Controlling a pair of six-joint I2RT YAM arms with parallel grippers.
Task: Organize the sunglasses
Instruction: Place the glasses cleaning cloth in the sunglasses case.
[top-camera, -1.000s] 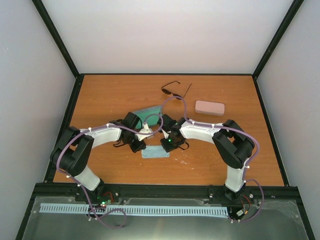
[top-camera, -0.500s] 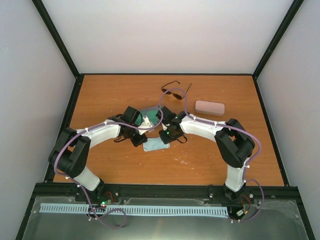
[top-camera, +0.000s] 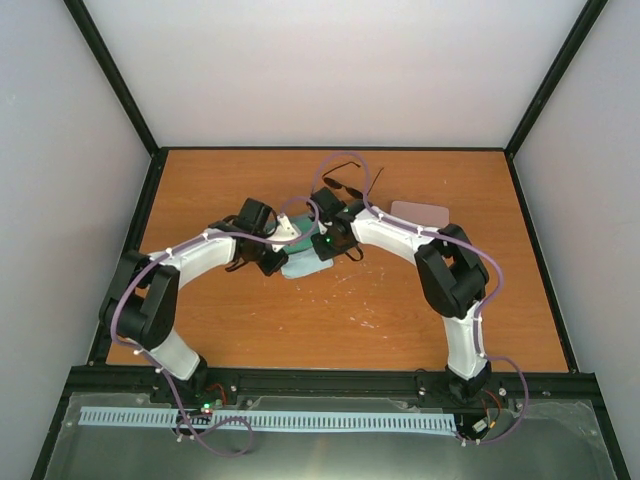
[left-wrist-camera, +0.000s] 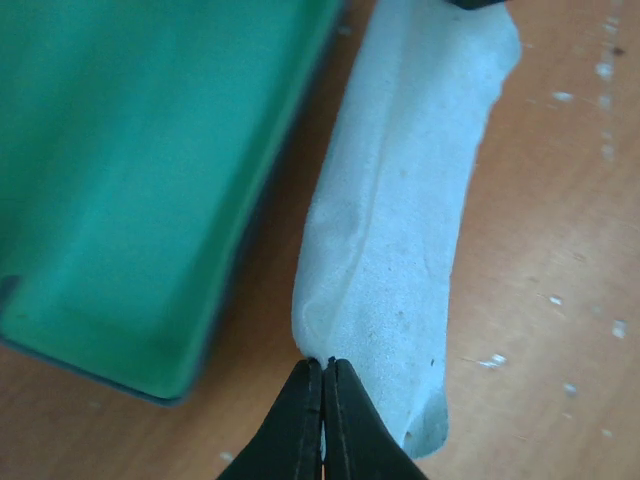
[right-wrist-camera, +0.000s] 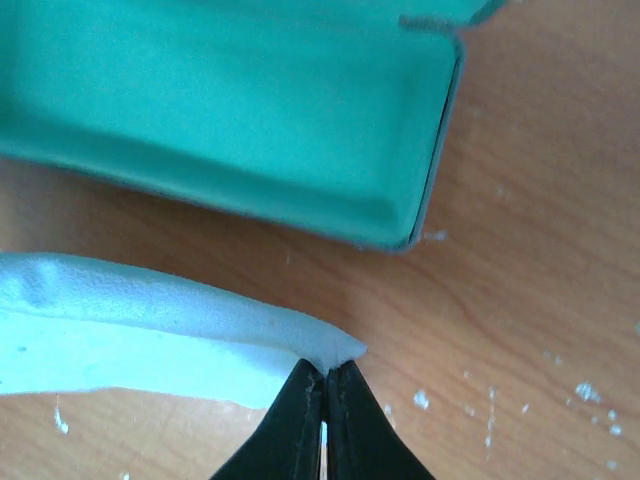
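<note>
Plainly, neither arm has the task's thing in hand. The left gripper (left-wrist-camera: 323, 364) is pressed together on one corner of a pale-blue soft cloth (left-wrist-camera: 400, 220), and the right gripper (right-wrist-camera: 325, 370) is pressed together on the opposite corner, so the folded cloth hangs stretched between them just above the orange-brown wooden surface (top-camera: 400, 310). An open oblong case with a teal-green lining (right-wrist-camera: 230, 100) lies just beside the cloth, on its far side, and nothing shows inside it. The thin black-framed sunglasses with dark lenses (top-camera: 348, 188) sit on the surface at the upper middle of the top view. They are beyond both grippers, up and to the right of where the arms meet, and just past the right wrist. The front of the frame runs roughly left to right, tilted slightly, with both temples unfolded and pointing toward the top of the frame. The right arm's purple cable loops across them. By my reading the right arm is clearly the nearer one, and it would have to let go of the cloth before reaching up the frame for them. A pink oblong closed case (top-camera: 420, 213) lies to the right of the sunglasses, partly hidden by the right arm. I cannot pick out the pale, nearly see-through pair in any view.
</note>
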